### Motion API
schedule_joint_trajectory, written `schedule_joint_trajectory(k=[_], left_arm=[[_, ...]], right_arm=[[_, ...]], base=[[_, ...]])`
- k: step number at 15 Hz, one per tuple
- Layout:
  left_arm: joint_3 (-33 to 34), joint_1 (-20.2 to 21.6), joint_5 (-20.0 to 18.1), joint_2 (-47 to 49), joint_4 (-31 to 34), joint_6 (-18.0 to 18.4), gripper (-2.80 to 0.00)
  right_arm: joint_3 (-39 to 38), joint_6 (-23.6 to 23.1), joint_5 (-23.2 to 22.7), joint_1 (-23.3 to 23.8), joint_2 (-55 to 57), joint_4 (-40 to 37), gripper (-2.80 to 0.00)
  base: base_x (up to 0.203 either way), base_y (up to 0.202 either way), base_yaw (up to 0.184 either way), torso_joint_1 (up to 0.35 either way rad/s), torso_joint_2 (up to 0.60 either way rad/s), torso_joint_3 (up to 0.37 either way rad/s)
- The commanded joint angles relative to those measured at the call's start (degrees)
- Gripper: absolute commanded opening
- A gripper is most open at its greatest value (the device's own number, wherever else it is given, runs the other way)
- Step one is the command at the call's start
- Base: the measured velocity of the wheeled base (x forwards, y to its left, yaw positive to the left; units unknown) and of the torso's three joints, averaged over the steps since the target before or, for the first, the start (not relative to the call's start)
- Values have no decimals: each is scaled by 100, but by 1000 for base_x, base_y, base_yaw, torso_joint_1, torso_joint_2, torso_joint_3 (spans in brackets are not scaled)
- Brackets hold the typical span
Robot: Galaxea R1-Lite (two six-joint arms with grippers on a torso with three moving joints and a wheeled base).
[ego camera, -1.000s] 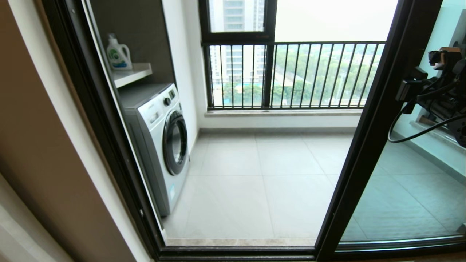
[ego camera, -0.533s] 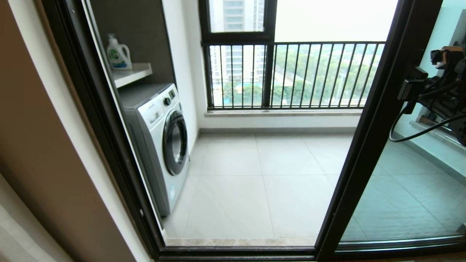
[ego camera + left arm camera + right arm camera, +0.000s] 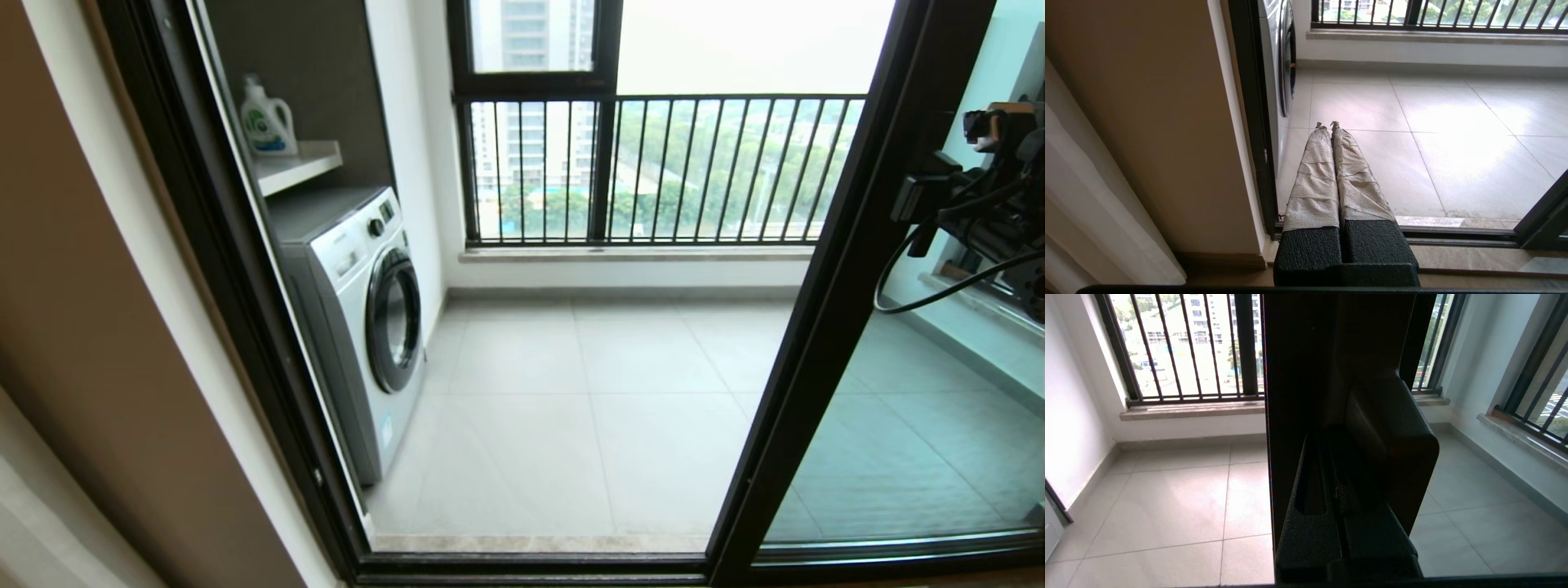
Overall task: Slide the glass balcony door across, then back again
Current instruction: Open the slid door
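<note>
At about nine o'clock in the head view a tan wall point(image 3: 90, 343) meets the fixed black door jamb point(image 3: 237, 310), and just past that edge a washing machine point(image 3: 371, 318) stands on the balcony with a detergent bottle point(image 3: 265, 118) on the shelf point(image 3: 298, 163) above it. The doorway from the jamb across to the door's upright is open, bare floor tiles point(image 3: 588, 408) running back to the window with vertical railing bars point(image 3: 653, 167) at twelve o'clock. The glass balcony door point(image 3: 833, 327) sits toward three o'clock, its leading dark upright slanting from upper right down to the bottom track point(image 3: 531, 563), glass pane behind it to the right. The right hand point(image 3: 922, 192) is at the upright's right side near two o'clock, cables looping below it. The left wrist view shows what the head view does not: the left hand point(image 3: 1327, 124) held low before the threshold, its taped fingers point(image 3: 1314, 175) pressed together with nothing between them, pointing at the open floor, the washing machine's edge beside the jamb and a white curtain point(image 3: 1094, 212) at the wall. The right wrist view shows the right hand point(image 3: 1331, 465) close against the door's dark upright point(image 3: 1298, 375), which fills the middle; its fingers stand nearly shut, and they do not grip the frame.
</note>
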State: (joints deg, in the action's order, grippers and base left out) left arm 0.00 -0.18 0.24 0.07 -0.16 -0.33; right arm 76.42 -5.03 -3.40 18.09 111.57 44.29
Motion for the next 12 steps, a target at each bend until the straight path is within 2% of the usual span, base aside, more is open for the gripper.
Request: schedule_joint_trajectory(k=[1, 8, 12], left_arm=[[0, 1, 2, 9, -2, -2, -280], [0, 1, 2, 7, -2, -2, -280], [0, 1, 2, 4, -2, -2, -280]], right_arm=[[22, -6, -12, 128, 66, 54, -280], [22, 2, -258, 503, 67, 54, -280], [22, 2, -275, 506, 43, 54, -280]], base=[[0, 0, 0, 0, 0, 0], [0, 0, 0, 0, 0, 0], [0, 0, 0, 0, 0, 0]])
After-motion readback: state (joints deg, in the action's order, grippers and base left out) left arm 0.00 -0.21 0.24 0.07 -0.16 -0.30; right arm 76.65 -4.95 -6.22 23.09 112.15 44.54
